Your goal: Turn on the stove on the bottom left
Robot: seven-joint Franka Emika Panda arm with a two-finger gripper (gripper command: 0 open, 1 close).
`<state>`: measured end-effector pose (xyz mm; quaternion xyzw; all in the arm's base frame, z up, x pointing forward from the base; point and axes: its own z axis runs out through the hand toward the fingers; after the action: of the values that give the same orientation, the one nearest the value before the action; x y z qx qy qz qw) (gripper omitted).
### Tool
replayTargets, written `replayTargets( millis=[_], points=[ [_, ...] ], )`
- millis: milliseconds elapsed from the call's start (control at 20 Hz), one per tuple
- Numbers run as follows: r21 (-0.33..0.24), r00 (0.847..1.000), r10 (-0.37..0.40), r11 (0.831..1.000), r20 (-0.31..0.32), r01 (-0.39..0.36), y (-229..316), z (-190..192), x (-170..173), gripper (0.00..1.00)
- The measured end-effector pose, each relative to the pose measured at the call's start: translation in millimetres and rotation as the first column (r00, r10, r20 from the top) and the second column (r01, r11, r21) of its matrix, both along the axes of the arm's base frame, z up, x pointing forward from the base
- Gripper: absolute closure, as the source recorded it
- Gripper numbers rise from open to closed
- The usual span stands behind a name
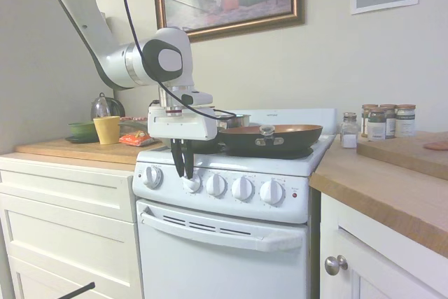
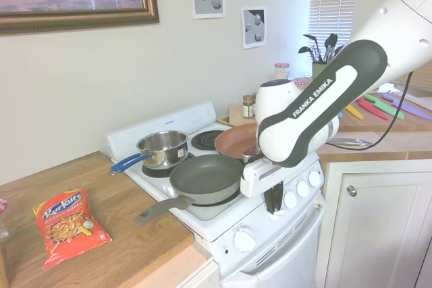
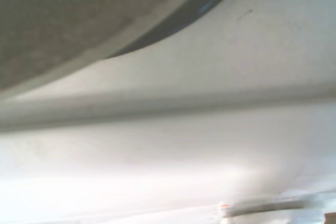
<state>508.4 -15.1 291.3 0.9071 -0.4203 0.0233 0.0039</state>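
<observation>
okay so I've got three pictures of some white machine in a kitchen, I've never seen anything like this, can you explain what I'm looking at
It is a white robot arm. Its end effector, two dark fingers pointing down, sits at the second knob from the left on the stove, apparently gripping it.

Two pictures come from room cameras on opposite sides. The blurry third comes from a camera on the arm's wrist, very close to the stove.

On the stove: a copper pan, a grey pan and a steel pot. A snack bag lies on the wooden counter.
</observation>
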Motion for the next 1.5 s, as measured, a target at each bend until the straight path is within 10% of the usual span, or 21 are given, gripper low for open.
replayTargets(
  millis=[1500],
  points=[
    [0.01,0.999,-0.01,1.0,0.036,0.009,0,14,-25,1.0]
  ],
)
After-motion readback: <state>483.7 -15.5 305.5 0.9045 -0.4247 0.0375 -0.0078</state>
